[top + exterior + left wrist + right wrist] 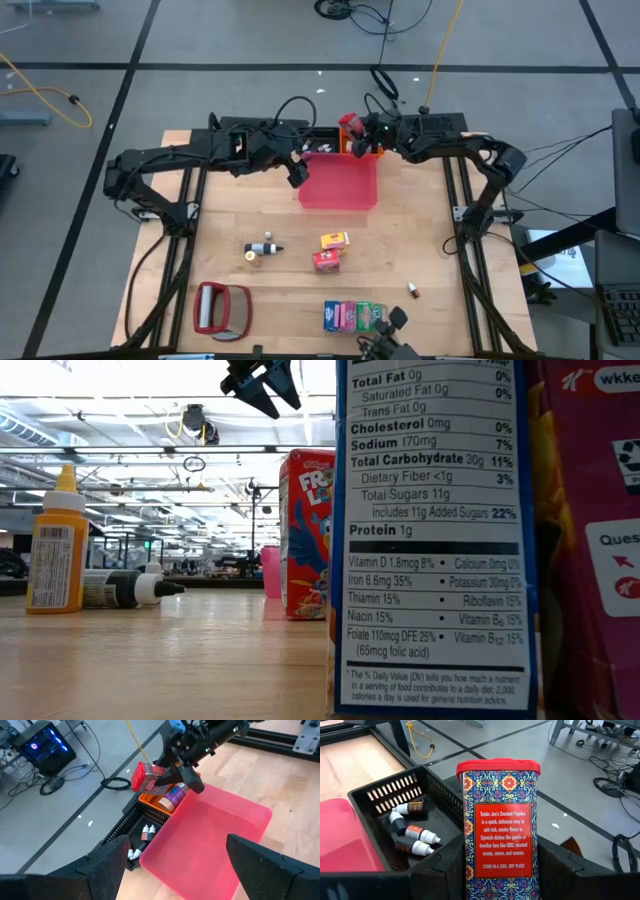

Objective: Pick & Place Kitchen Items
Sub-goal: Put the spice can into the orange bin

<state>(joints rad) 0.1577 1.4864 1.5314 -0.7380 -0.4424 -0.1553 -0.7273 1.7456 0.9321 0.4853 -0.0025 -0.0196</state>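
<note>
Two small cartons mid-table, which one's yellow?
The yellow carton, the one nearer the red tray. The red carton sits just beside it, toward the front edge with the row of packets.

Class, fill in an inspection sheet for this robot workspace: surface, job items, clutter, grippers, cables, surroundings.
Surface: wooden table, red tray at the far edge.
Job items: paprika tin; small bottles in a black basket; cartons; packets.
Clutter: red-framed flat object.
Grippers: right gripper shut on paprika tin; left gripper open above tray.
Cables: yellow cable on floor.
Surroundings: computer; no people seen.
</note>
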